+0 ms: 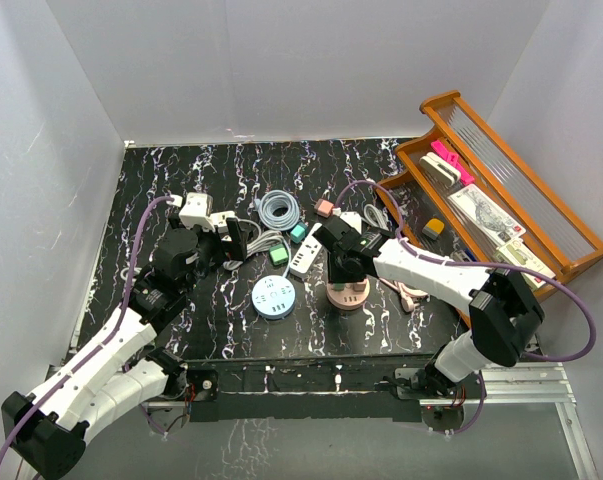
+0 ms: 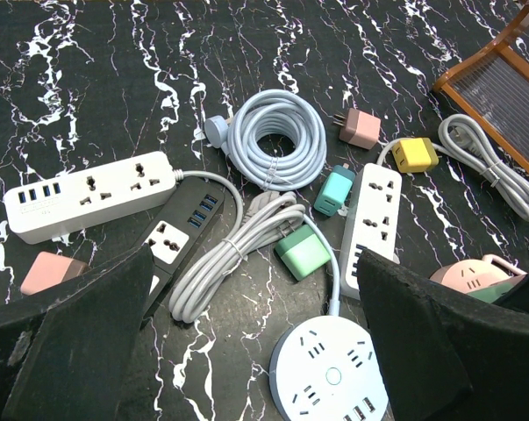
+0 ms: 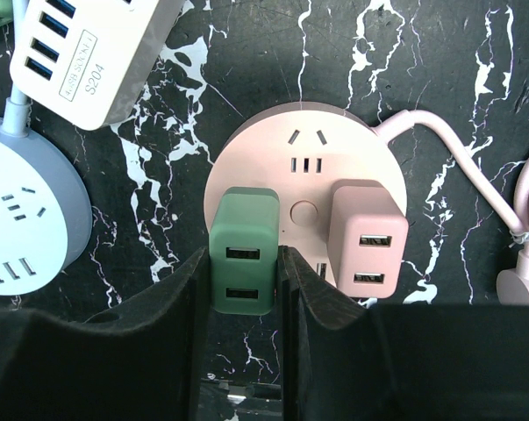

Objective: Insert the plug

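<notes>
Top external view: black, white-veined marble worktop [image 1: 181, 180] boxed in by plain white walls [image 1: 281, 60].
Right pincer [image 3: 244, 259] clamps the green plug [image 3: 243, 219] between its fingers, on the pink round socket [image 3: 308, 140] just ahead; left pincer [image 2: 255, 263] gapes wide, empty.

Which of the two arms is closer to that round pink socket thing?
Right. The right gripper sits directly over the round pink socket hub, shut on a green charger resting on it. The left gripper hangs open well to the left, past the blue round hub.
</notes>
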Controlling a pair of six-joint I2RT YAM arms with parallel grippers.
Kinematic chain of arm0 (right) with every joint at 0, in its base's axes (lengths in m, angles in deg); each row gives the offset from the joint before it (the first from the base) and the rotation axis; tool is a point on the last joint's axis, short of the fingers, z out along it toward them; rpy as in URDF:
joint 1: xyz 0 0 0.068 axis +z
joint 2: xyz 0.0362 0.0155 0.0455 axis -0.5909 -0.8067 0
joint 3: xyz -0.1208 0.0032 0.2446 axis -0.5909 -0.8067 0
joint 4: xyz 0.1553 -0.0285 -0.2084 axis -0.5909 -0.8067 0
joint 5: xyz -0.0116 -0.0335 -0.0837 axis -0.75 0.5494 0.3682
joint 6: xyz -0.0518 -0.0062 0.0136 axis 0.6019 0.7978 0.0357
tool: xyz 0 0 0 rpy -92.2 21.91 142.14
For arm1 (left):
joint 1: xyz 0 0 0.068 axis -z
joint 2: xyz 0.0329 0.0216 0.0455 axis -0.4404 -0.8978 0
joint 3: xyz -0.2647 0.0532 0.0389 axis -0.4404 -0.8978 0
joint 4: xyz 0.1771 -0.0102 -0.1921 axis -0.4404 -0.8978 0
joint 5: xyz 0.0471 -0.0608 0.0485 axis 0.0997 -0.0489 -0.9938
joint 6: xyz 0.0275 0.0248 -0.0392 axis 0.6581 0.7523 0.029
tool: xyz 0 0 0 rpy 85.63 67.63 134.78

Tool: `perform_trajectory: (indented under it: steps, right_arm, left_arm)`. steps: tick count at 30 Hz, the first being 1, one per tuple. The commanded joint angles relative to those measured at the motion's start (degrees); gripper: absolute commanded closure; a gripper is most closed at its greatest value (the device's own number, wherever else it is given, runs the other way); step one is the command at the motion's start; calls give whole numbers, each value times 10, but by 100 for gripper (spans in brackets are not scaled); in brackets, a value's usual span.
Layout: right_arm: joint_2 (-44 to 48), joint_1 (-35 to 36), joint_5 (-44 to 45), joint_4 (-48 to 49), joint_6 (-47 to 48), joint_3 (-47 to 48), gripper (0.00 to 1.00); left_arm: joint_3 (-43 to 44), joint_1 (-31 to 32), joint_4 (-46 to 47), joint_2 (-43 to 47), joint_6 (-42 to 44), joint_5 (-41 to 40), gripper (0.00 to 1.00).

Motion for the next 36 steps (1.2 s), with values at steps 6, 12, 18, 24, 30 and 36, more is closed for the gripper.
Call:
perform_trajectory:
  steps: [6,12,18,24,30,36]
  right_arm:
    - [-22,-1,21,-4,7,3,100]
    - [-33,-1,20,5,15,-5,100]
    - [-51,-1,13,13,24,-16,100]
    - [-57,-1,-22,28,31,-31,100]
    - [-57,-1,-20,26,33,-47,100]
    - [-72,-1,-37,43,24,-75,100]
  left_arm:
    - [-1,1,13,7,9,0,2]
    - [-1,2,12,7,10,-1,2]
    - [0,1,17,1,11,1,2]
    - [-1,1,13,9,11,1,1]
    - [-1,1,12,14,12,-1,2]
    - [0,1,10,15,12,0,2]
